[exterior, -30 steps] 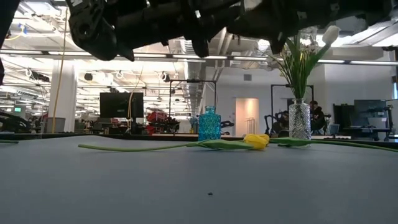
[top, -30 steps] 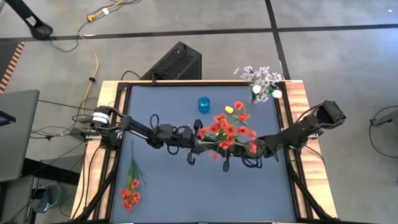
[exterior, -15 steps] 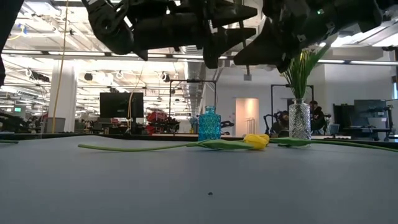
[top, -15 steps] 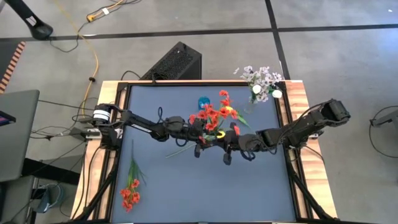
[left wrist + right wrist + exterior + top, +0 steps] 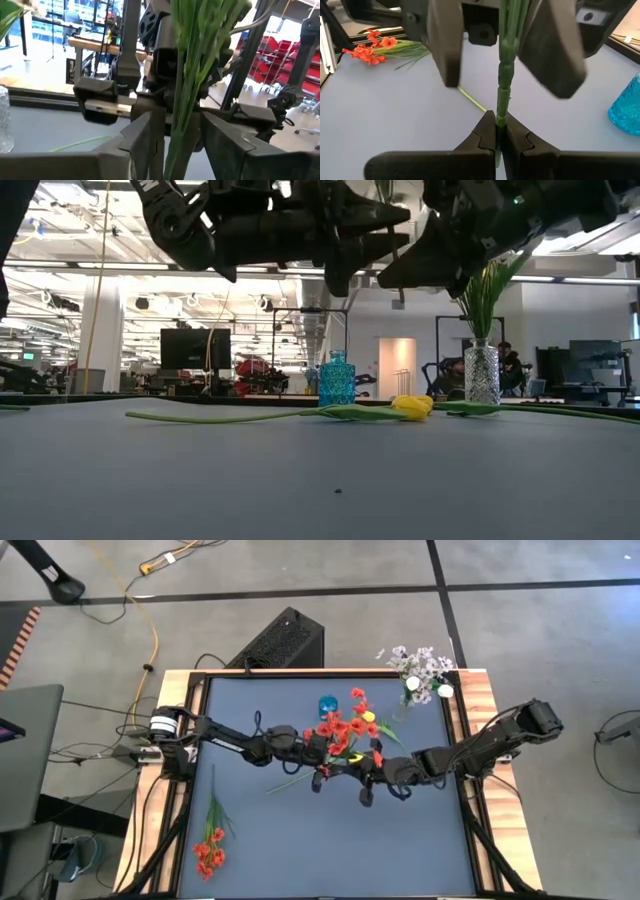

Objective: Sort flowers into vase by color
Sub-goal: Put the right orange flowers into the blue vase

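A bunch of red flowers [image 5: 345, 730] on green stems is held up over the table's middle, blossoms toward the far edge. My right gripper [image 5: 497, 131] is shut on its stems. My left gripper [image 5: 177, 137] is open, one finger on either side of the same stems [image 5: 187, 75], just beyond the right one; whether it touches them I cannot tell. The blue vase [image 5: 327, 703] stands right behind the bunch. A clear vase [image 5: 481, 373] with pale sprays and white tulips [image 5: 420, 673] stands at the far right corner. A yellow tulip [image 5: 412, 407] lies flat on the table under the arms. My right gripper pinches the red bunch's green stem [image 5: 501, 107] between its two fingers, which lie across it. The bunch is lifted clear of the table, its stems running on past the open fingers [image 5: 445, 45] of the left gripper.
A second red bunch [image 5: 208, 845] lies flat near the near left corner. Another yellow tulip [image 5: 368, 716] lies by the blue vase. The blue vase [image 5: 337, 378] and the clear vase stand along the far side; the near half of the table has free room.
Both grippers have moved together toward the far edge and a little to the right, carrying the red bunch along. The bunch has swung round, so that its blossoms now lie close beside the blue vase.
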`<control>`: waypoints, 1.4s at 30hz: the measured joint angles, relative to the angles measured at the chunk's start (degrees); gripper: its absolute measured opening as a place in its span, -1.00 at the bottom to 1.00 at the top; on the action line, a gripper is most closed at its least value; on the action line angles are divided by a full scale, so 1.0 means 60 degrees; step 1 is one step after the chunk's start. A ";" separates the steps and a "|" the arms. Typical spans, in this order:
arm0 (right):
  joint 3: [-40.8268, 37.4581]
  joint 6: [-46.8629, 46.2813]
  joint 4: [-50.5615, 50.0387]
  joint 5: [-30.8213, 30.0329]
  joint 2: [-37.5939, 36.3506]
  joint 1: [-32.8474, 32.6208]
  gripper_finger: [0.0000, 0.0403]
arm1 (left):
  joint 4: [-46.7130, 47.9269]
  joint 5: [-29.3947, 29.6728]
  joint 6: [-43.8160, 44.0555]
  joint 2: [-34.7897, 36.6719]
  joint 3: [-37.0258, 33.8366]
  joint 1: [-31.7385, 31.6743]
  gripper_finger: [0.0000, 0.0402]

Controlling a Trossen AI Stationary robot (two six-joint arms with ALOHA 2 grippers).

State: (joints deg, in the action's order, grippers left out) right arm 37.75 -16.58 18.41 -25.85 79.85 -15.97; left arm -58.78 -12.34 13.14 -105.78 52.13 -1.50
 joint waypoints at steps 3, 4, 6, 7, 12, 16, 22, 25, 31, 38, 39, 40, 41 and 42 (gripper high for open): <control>0.0002 0.0000 0.0020 -0.0033 0.0000 0.0000 -0.84 | -0.0056 0.0030 0.0005 0.0000 -0.0104 -0.0003 -0.32; -0.0002 0.0003 0.0045 -0.0036 0.0000 0.0000 -0.84 | -0.0128 0.0085 0.0001 0.0000 -0.0104 0.0000 -0.36; -0.0002 0.0006 0.0114 -0.0033 0.0000 0.0000 -0.84 | -0.0221 0.0112 -0.0006 0.0000 -0.0101 0.0001 -0.48; -0.0002 0.0010 0.0176 -0.0031 0.0000 0.0000 -0.81 | -0.0226 0.0115 -0.0043 0.0000 -0.0076 0.0001 -0.57; -0.0002 0.0016 0.0232 0.0015 0.0000 0.0000 -0.50 | -0.0194 0.0109 -0.0290 0.0000 -0.0045 -0.0003 -0.95; -0.0002 -0.0002 0.0220 -0.0056 -0.0008 0.0000 -0.24 | -0.0094 0.0104 -0.0315 0.0000 -0.0045 -0.0007 -0.97; -0.0002 -0.0004 -0.0289 -0.0348 -0.0382 0.0000 0.22 | 0.0242 0.0104 -0.0369 0.0090 -0.0045 -0.0099 -0.98; -0.0002 0.0000 -0.1133 -0.0321 -0.0655 0.0000 0.39 | 0.0742 0.0150 -0.0501 0.0299 -0.0045 -0.0287 -0.99; -0.0002 -0.0674 -0.2806 -0.0467 -0.0954 0.0000 0.51 | 0.1878 0.1039 -0.1165 0.0903 -0.0045 -0.0975 -0.99; -0.0301 -0.1420 -0.3249 -0.0533 -0.0601 -0.0021 0.52 | 0.1915 0.2404 -0.1841 0.1067 -0.0045 -0.2418 -0.99; -0.0331 -0.1494 -0.3225 -0.0557 -0.0545 -0.0022 0.52 | 0.1988 0.2526 -0.1782 0.1067 -0.0045 -0.2678 -1.00; -0.0388 -0.1571 -0.3175 -0.0579 -0.0497 -0.0035 0.52 | 0.2024 0.2564 -0.1731 0.1067 -0.0045 -0.2917 -1.00; -0.0431 -0.1686 -0.3214 -0.0675 -0.0458 -0.0040 0.52 | 0.2028 0.2602 -0.1686 0.1067 -0.0045 -0.3126 -1.00; -0.0451 -0.1720 -0.3246 -0.0688 -0.0427 -0.0038 0.52 | 0.2023 0.2632 -0.1665 0.1067 -0.0045 -0.3315 -1.00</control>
State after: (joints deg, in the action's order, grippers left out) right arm 35.04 -26.90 -1.06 -29.98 77.29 -16.20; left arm -46.64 3.45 3.15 -99.37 51.86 -21.39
